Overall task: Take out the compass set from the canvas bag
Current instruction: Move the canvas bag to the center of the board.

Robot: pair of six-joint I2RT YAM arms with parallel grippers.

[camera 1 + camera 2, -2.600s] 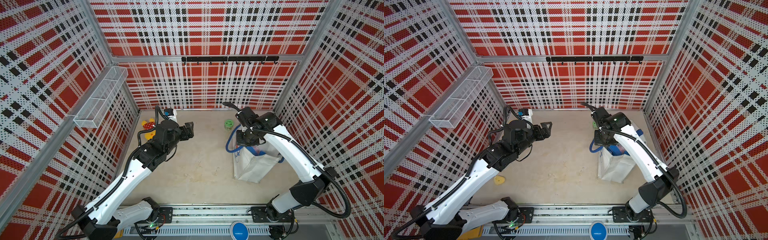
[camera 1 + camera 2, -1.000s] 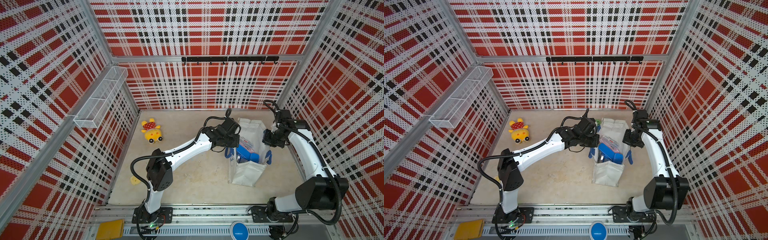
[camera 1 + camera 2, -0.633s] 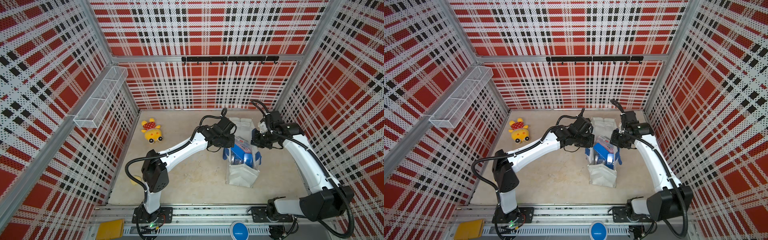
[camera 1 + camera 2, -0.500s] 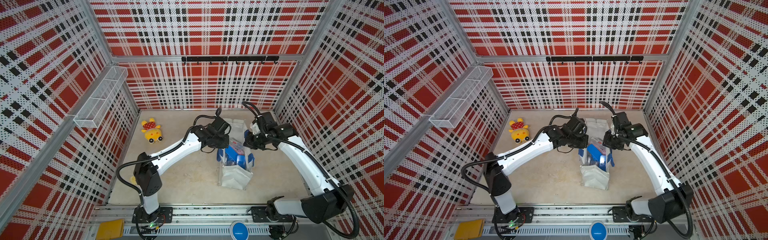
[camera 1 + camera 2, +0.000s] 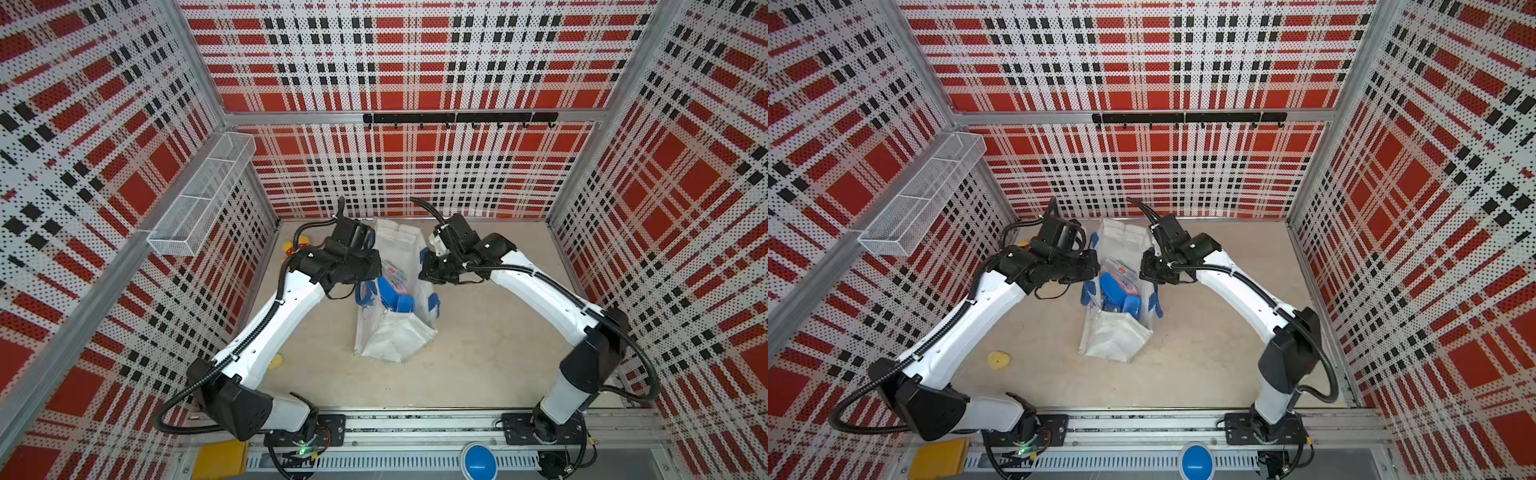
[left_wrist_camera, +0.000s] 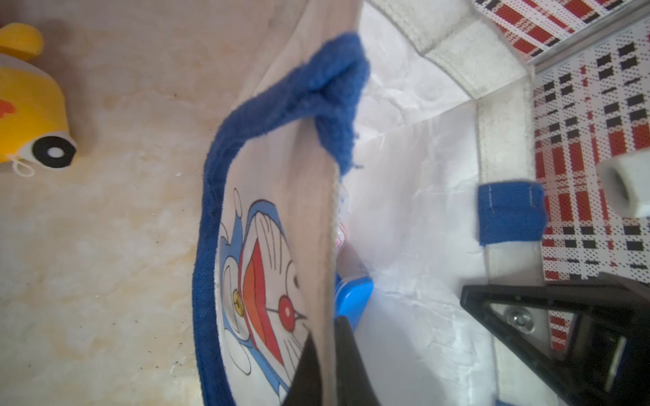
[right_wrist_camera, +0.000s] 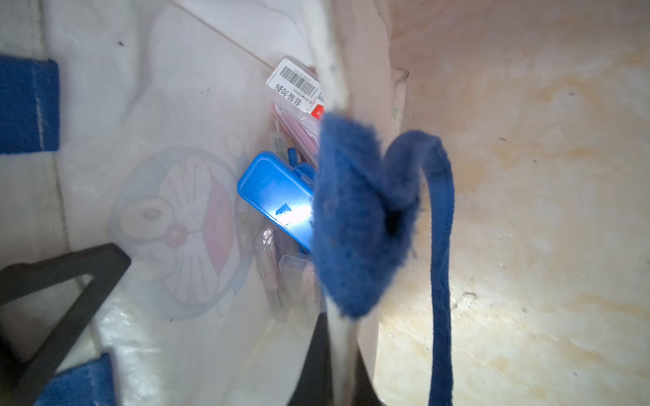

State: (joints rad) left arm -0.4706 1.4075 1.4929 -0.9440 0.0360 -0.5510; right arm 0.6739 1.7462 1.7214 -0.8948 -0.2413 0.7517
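Canvas bag point(image 5: 390, 336) standing mid-frame in both top views, mouth held open — blue case point(image 7: 271, 189), clear barcoded packet point(image 7: 293, 82) inside. Left gripper point(image 6: 327, 337) pinched tight on one rim, right gripper point(image 7: 339, 327) on the opposite rim.

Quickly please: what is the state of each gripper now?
Left gripper: shut on the rim of the white canvas bag with blue handles.
Right gripper: shut on its opposite rim.

Bright even light, blurred wrist foregrounds
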